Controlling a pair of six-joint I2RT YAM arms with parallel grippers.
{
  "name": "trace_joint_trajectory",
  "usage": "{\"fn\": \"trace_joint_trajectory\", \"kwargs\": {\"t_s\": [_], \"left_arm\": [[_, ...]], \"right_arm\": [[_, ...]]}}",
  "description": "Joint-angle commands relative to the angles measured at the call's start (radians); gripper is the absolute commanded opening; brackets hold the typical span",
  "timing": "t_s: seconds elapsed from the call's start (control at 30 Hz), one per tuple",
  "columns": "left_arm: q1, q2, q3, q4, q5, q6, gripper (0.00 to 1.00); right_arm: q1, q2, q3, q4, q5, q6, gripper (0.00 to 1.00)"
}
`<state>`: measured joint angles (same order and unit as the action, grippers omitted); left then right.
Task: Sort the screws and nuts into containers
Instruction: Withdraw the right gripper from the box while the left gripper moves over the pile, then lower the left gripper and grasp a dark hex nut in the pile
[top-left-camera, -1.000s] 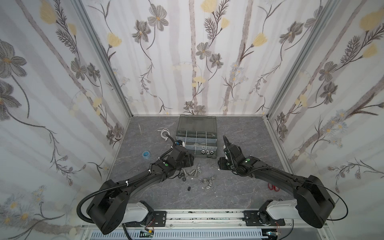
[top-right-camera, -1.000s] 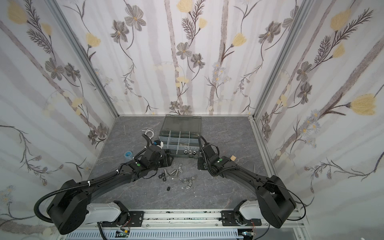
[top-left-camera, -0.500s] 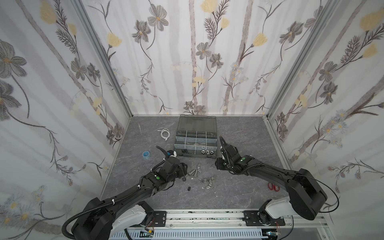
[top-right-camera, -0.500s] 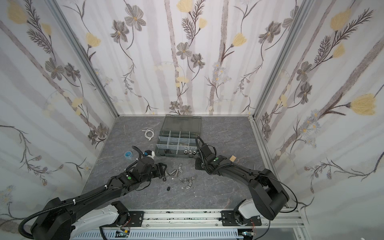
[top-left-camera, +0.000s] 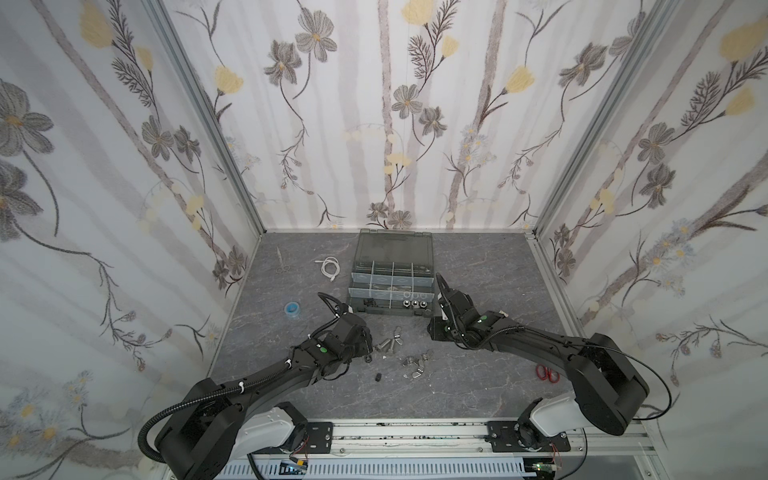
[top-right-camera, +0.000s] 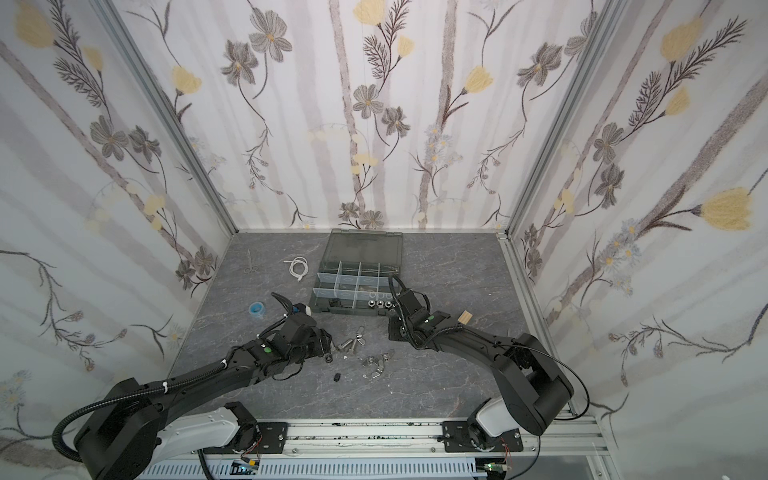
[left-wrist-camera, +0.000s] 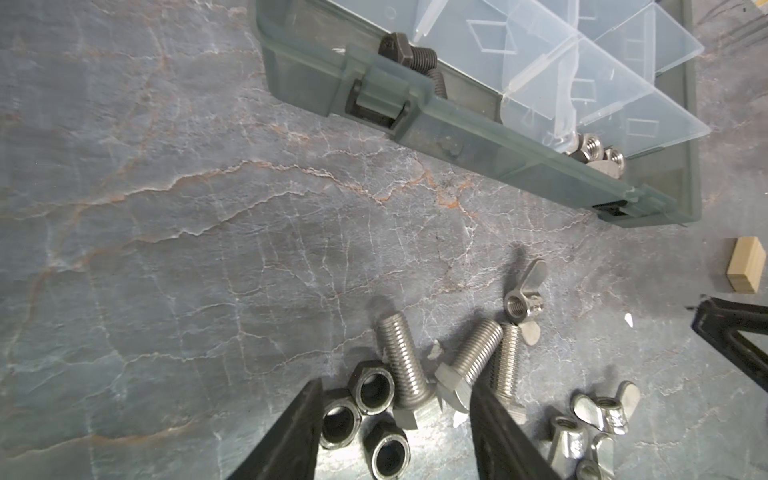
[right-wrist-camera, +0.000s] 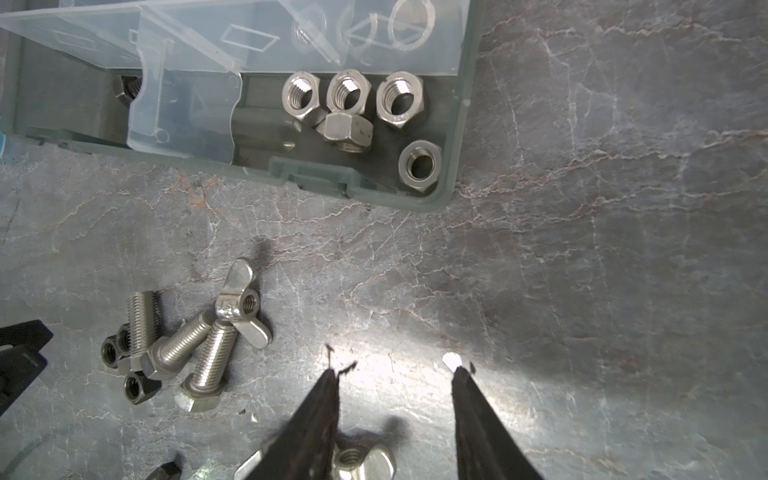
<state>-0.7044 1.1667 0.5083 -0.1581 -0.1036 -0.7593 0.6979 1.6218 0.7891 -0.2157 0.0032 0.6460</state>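
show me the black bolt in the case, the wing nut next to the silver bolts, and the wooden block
black bolt (left-wrist-camera: 409, 52), left wrist view, where head meets thread
wing nut (left-wrist-camera: 523, 306), left wrist view, threaded hub
wooden block (left-wrist-camera: 747, 262), left wrist view, top face

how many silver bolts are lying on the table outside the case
3, clustered on the table before the case: first bolt beside the black nuts, second bolt in the middle, third bolt beside a wing nut. More may hide behind the left gripper.
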Motion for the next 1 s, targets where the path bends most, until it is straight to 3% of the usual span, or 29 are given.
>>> {"fn": "trace_joint_trajectory", "kwargs": {"t_s": [0.0, 0.43, 0.7, 0.97], "left_arm": [[-0.002, -0.001, 0.013, -0.063, -0.049, 0.022, 0.56], [-0.015, 0.011, 0.002, -0.127, -0.032, 0.07, 0.55], [-0.02, 0.037, -0.011, -0.129, -0.025, 0.098, 0.46], [-0.023, 0.087, 0.004, -0.126, -0.027, 0.115, 0.44]], "right_arm": [[0.0, -0.011, -0.004, 0.034, 0.006, 0.01, 0.46], [0.0, -0.016, -0.008, 0.043, 0.012, 0.015, 0.46], [0.0, -0.078, -0.064, 0.037, 0.03, 0.033, 0.46], [0.001, -0.1, -0.1, 0.045, 0.038, 0.05, 0.46]]}}
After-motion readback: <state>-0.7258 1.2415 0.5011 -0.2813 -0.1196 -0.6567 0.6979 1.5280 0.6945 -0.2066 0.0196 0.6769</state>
